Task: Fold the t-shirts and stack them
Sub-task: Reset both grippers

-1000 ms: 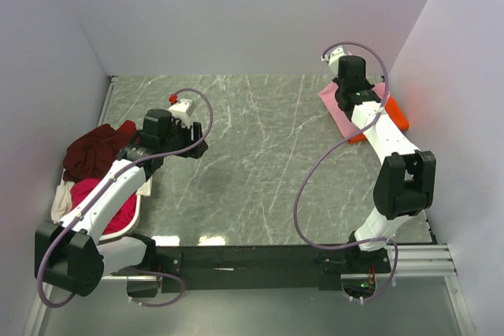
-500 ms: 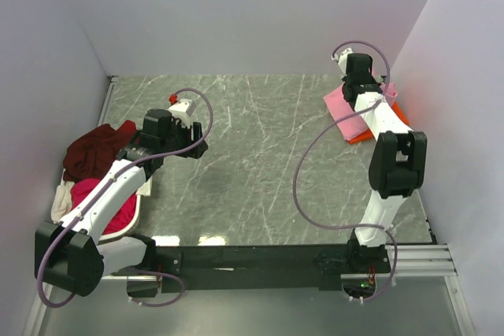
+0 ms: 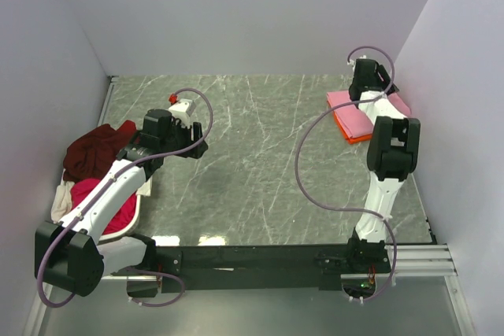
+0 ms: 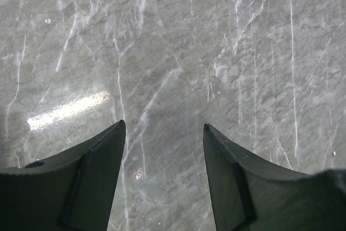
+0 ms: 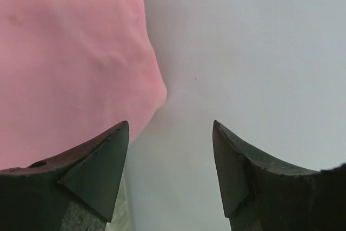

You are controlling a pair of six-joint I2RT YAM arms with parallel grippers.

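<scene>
The right gripper (image 5: 170, 125), spread wide and empty, has been moved to the right and down over the light pink t-shirt (image 3: 346, 108) stacked on the orange t-shirt (image 3: 358, 138). The left gripper (image 4: 164, 125) is left unmoved, wide.

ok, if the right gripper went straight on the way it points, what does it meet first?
Probably the pale wall: it fills the gap ahead of the open right gripper. The edge of the pink t-shirt sits left of that line; depth unclear.

Grey marble-pattern table (image 3: 268, 147), white veins, glare patch (image 4: 67, 110) on surface. Plain pale walls (image 3: 252, 13) on three sides. White bin (image 3: 140, 207) at left edge. Black rail (image 3: 252, 258) along near edge.
</scene>
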